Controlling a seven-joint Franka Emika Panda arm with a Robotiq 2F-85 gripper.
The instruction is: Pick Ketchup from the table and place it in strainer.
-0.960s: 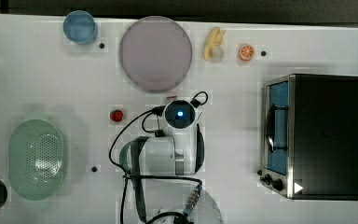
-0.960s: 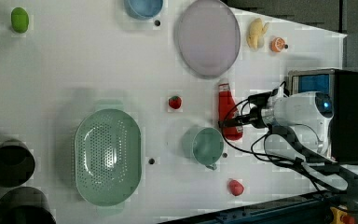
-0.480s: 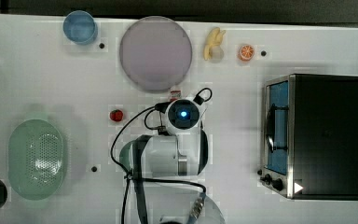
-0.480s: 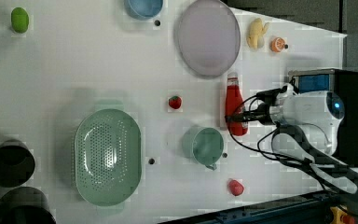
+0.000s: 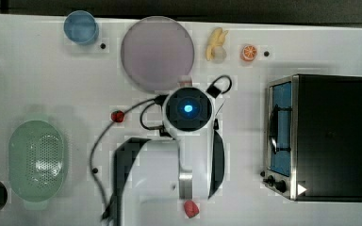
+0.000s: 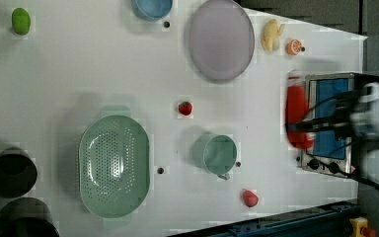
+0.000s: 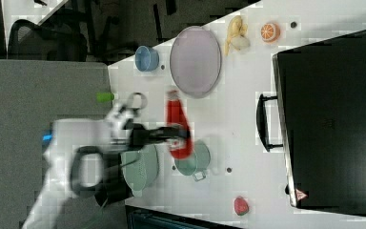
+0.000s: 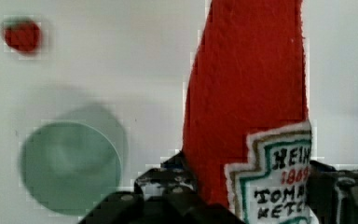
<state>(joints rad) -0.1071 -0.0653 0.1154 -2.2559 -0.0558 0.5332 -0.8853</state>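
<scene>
Close up in the wrist view, the gripper (image 8: 242, 200) has its dark fingers (image 8: 168, 186) pressed against either side of the Ketchup (image 8: 247, 107), clamped at the labelled lower half with the red body running away from the hand. So the pick looks done: in the right view the bottle (image 7: 177, 125) hangs clear of the table, carried above the teal mug (image 7: 193, 162). What is left, by my reckoning, is the carry across to the strainer (image 6: 113, 165) and the release; the strainer sits empty, well apart from the bottle in the left view. The small strawberry (image 6: 185, 108) lies between them on the table. In the top view the arm's body covers bottle and mug almost entirely. The cap end is cut off in the wrist view, and the arm is smeared with blur in both side views.
</scene>
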